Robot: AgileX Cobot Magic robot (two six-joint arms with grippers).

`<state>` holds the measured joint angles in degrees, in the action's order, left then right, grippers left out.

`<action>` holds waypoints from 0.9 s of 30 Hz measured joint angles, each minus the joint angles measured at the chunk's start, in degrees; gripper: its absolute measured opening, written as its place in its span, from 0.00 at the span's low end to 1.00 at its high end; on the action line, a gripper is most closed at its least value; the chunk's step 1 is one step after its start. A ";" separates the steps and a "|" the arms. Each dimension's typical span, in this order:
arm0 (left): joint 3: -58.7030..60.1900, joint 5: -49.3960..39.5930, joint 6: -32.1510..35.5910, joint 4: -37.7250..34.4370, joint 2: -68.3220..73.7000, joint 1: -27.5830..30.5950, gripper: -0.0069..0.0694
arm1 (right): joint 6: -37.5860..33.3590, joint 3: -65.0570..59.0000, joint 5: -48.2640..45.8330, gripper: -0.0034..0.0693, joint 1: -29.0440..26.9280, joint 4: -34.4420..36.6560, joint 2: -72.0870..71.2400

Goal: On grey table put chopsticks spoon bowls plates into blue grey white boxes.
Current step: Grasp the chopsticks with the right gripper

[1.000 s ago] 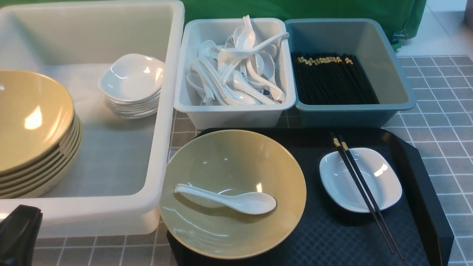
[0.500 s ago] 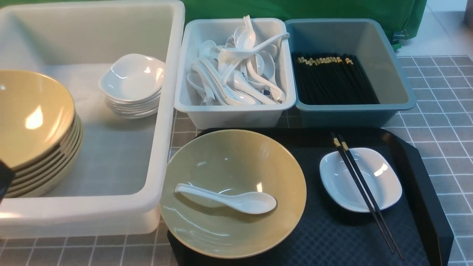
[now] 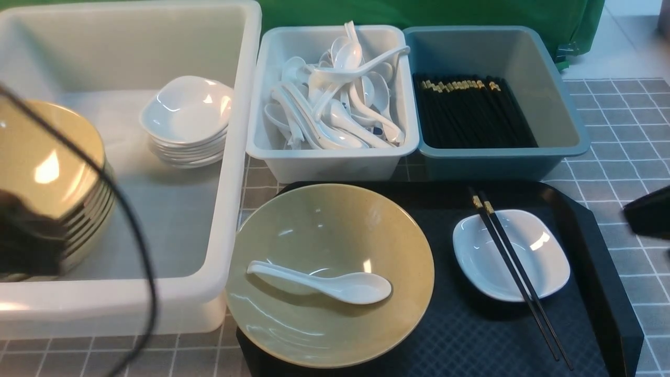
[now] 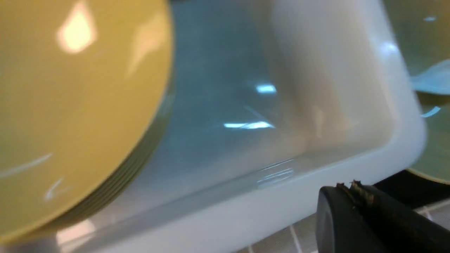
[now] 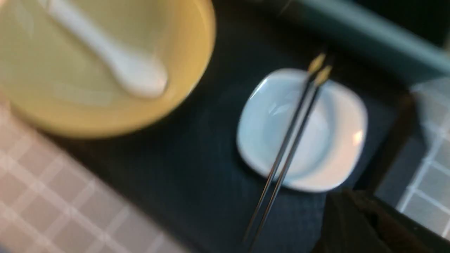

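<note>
On the black tray, a beige bowl (image 3: 330, 235) holds a white spoon (image 3: 324, 281). Beside it a small white plate (image 3: 539, 262) carries a pair of black chopsticks (image 3: 515, 272) laid across it. My left gripper (image 4: 346, 186) is shut and empty, hovering by the big white box's near rim (image 4: 246, 211), next to the stacked bowls (image 4: 70, 105); in the front view it is a dark blur (image 3: 26, 246). My right gripper (image 5: 351, 196) is shut and empty, just off the plate (image 5: 337, 147), and shows at the front view's right edge (image 3: 646, 214).
The big white box (image 3: 233, 157) holds stacked beige bowls (image 3: 47, 167) and stacked white plates (image 3: 188, 112). The grey-white box (image 3: 335, 165) is full of spoons; the teal box (image 3: 492, 162) holds chopsticks (image 3: 471, 112). A black cable (image 3: 125, 220) hangs across the left. Grey tiled table (image 3: 628, 131) lies around.
My left arm has risen from the lower left corner to in front of the stacked bowls, trailing its cable. My right gripper has come into view at the right edge.
</note>
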<state>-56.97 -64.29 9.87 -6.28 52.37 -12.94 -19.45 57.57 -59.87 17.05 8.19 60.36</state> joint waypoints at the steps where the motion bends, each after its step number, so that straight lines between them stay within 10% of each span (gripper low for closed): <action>1: -0.06 1.80 0.53 -0.46 1.94 -3.70 0.07 | 2.50 0.79 -0.75 0.09 2.10 -3.90 3.62; 12: -7.38 11.05 1.66 0.43 19.96 -26.33 0.07 | 16.05 11.98 -0.41 0.25 4.27 -10.10 32.89; 20: -7.39 8.93 1.71 2.32 22.15 -27.72 0.07 | 17.06 14.24 2.85 0.63 4.10 -8.19 40.15; 27: -7.39 8.93 1.71 2.49 22.15 -27.72 0.07 | 17.11 14.36 4.65 0.66 4.10 -8.19 42.29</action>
<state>-64.36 -55.36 11.58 -3.79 74.53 -40.66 -2.33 71.93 -55.22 21.15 0.00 102.65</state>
